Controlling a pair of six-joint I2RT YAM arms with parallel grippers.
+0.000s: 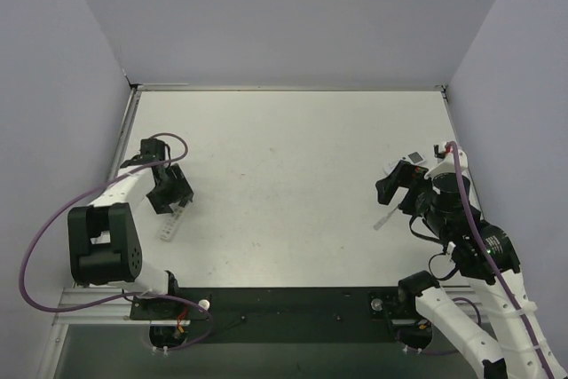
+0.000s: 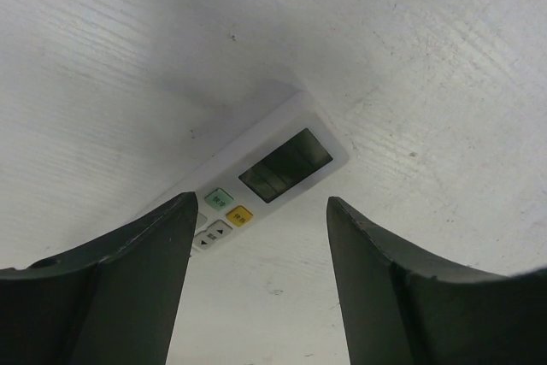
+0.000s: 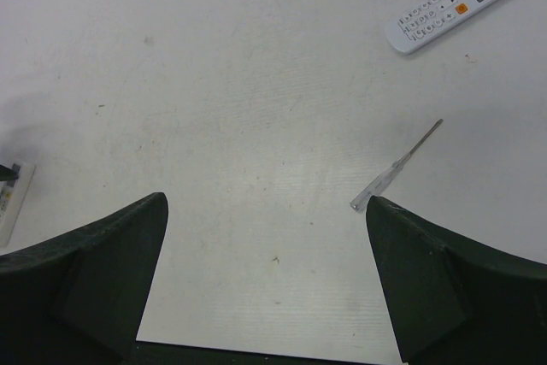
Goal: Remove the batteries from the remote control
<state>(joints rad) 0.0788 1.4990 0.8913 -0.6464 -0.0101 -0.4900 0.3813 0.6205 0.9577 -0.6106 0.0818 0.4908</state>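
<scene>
L gripper (image 2: 259,237) jaws apart, remote (image 2: 286,164) lying face-up just below, betw its fingers, not gripped. R gripper (image 3: 265,211) jaws apart, holding nothing. No batteries in view; unloading looks unstarted, all left.

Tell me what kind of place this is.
Probably a robot test cell: a white table boxed in by blank grey walls, the left arm and right arm bolted at its near edge, a remote control as workpiece.

You find a thin white stick (image 1: 384,217) lying flat on the white table (image 1: 284,157), toward the table's right edge. A black strip (image 1: 293,302) borders its near edge.
</scene>
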